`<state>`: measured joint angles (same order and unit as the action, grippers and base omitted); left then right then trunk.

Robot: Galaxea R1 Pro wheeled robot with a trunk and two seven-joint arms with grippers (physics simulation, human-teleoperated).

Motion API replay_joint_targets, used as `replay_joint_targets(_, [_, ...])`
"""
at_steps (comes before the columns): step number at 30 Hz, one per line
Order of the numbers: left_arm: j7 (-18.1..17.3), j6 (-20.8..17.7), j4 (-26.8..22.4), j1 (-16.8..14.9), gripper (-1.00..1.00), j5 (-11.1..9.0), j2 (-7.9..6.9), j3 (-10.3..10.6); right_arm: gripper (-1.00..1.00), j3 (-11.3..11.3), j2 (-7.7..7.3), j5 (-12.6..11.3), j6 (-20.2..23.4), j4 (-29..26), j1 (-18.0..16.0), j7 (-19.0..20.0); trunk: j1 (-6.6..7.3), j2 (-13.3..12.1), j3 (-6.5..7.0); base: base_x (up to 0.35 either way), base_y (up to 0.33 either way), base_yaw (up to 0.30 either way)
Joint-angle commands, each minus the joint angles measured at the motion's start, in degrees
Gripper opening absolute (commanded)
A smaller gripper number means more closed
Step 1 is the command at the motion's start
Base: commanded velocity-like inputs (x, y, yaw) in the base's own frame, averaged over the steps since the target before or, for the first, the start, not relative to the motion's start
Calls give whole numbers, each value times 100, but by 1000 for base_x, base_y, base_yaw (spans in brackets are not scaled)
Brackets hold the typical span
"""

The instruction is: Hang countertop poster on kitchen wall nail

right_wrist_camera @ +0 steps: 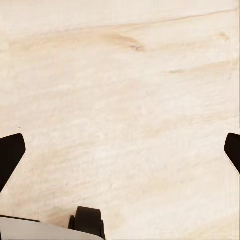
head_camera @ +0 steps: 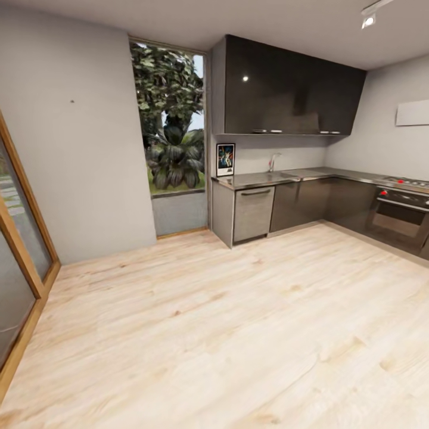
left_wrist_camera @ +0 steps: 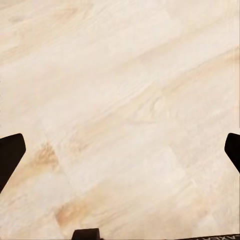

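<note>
From my head camera I count one poster [head_camera: 226, 159], standing upright at the left end of the kitchen countertop [head_camera: 262, 178], leaning back against the wall under the dark upper cabinets [head_camera: 292, 89]. There is one tap [head_camera: 273, 161] further along that countertop, one oven [head_camera: 398, 215] with red knobs at the right, one tall window [head_camera: 173, 119] left of the cabinets, and one small dark nail [head_camera: 72, 101] on the grey wall to the left of the window.

My left gripper [left_wrist_camera: 120, 150] hangs over the pale wooden floor [left_wrist_camera: 120, 90], its two dark fingertips [left_wrist_camera: 10, 152] spread wide at opposite edges of the wrist view, nothing between them. My right gripper [right_wrist_camera: 120, 150] is the same: two fingertips [right_wrist_camera: 10, 152] far apart above bare floor boards [right_wrist_camera: 120, 75], holding nothing.

The poster is well apart from both grippers, across the open floor.
</note>
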<state>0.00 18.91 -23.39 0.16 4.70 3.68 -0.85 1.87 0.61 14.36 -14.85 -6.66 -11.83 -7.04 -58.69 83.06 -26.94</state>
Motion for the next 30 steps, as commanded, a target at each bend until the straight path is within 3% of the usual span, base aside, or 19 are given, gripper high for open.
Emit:
replay_joint_targets(1, [0, 8, -8, 2, 100, 49, 1, -11, 100, 17, 1, 40, -9, 7, -4, -44, -4, 2, -5, 336, 78, 0])
replay_joint_targets(30, [0, 8, -8, 2, 100, 49, 1, -11, 100, 8, -5, 40, -9, 7, -4, -43, -4, 2, -5, 336, 78, 0])
